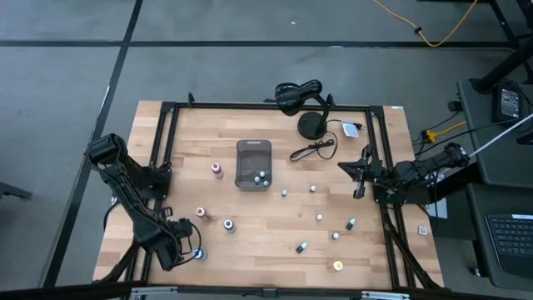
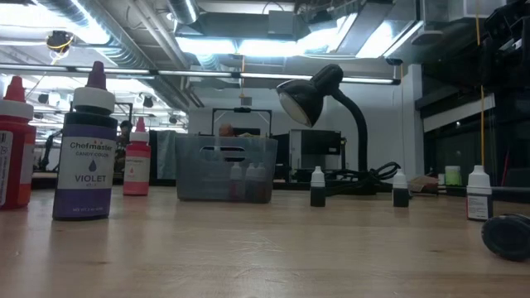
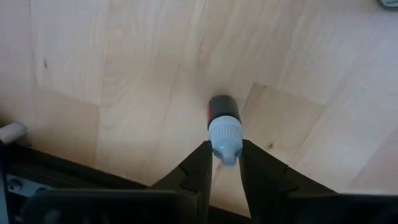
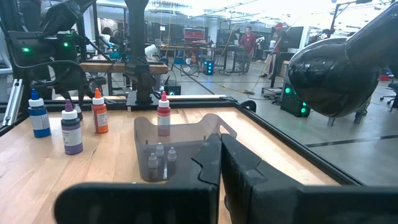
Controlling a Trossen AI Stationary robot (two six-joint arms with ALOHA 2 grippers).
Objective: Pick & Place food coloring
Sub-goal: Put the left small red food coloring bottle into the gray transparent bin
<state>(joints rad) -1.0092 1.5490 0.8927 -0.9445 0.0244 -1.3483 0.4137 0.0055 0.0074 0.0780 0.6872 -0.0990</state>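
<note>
Several small food coloring bottles stand scattered on the wooden table, such as a pink-capped one (image 1: 216,169), an orange one (image 1: 200,212) and a violet one (image 1: 227,223). My left gripper (image 1: 185,252) is at the table's near left corner, part open around a dark bottle with a pale cap (image 3: 224,121), which also shows in the high view (image 1: 198,254). My right gripper (image 1: 360,179) hovers shut over the table's right side, empty (image 4: 221,158). The clear grey tray (image 1: 254,150) holds a few small bottles (image 1: 261,177). My left gripper has the bottle's pale cap (image 3: 225,138) between its two fingers (image 3: 200,163), one on each side. The fingers come from above, slanting down from the table's near left. The bottle seems to stand upright on the wood; its base is hidden by its own body.
A black desk lamp (image 1: 298,94) with a round base (image 1: 312,125) and cable (image 1: 312,150) sits at the far edge. More tiny bottles (image 1: 319,217) dot the right half, and one orange-capped bottle (image 1: 337,266) lies near the near edge. A black frame rail (image 1: 266,106) borders the table.
</note>
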